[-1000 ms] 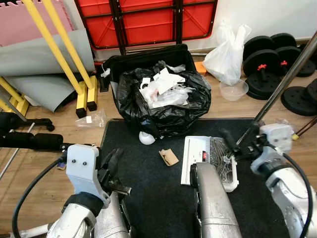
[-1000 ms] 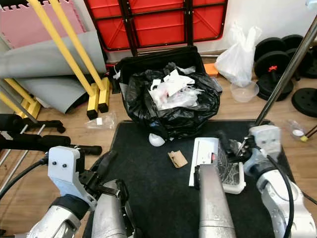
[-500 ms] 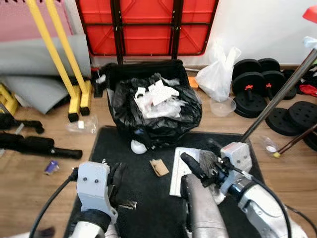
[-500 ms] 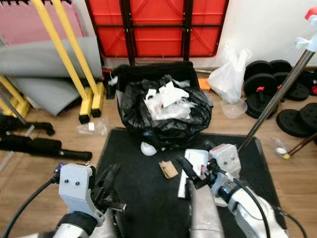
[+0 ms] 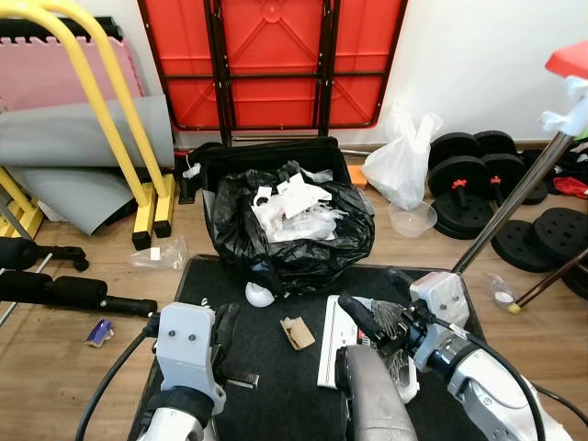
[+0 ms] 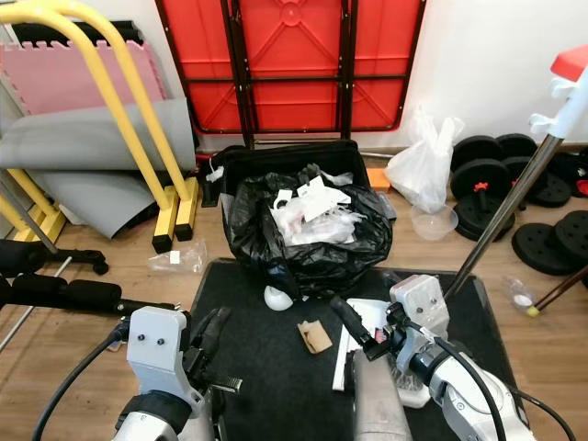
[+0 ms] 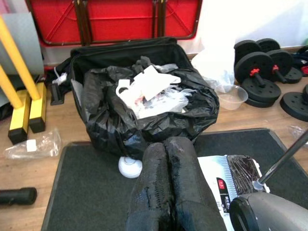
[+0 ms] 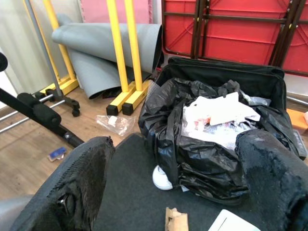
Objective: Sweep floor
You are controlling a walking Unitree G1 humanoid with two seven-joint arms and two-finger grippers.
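Observation:
A white dustpan (image 5: 342,329) with a dark brush head in it lies on the black mat (image 5: 276,386). Its long metal pole (image 5: 510,202) slants up to the right. My right gripper (image 5: 370,289) hovers open just above the dustpan, fingers spread wide in the right wrist view (image 8: 178,144), apart from the pole. A cardboard scrap (image 5: 296,333) and a small white round object (image 5: 259,294) lie on the mat before a black bin bag (image 5: 294,230) stuffed with white rubbish. My left gripper (image 7: 166,187) is shut and empty, low over the mat's near left (image 5: 223,322).
A red folded table (image 5: 276,55) leans on the back wall. Yellow frame legs (image 5: 152,197), grey rolled mats (image 5: 83,138) and a black padded bar (image 5: 55,289) are left. A white plastic bag (image 5: 400,165), clear bowl (image 5: 411,219) and weight plates (image 5: 478,184) are right.
The head view has lifted and pulled back. My right gripper has come away from the pole's foot and swung left over the dustpan, fingers spread. The left gripper has shifted a little to the right.

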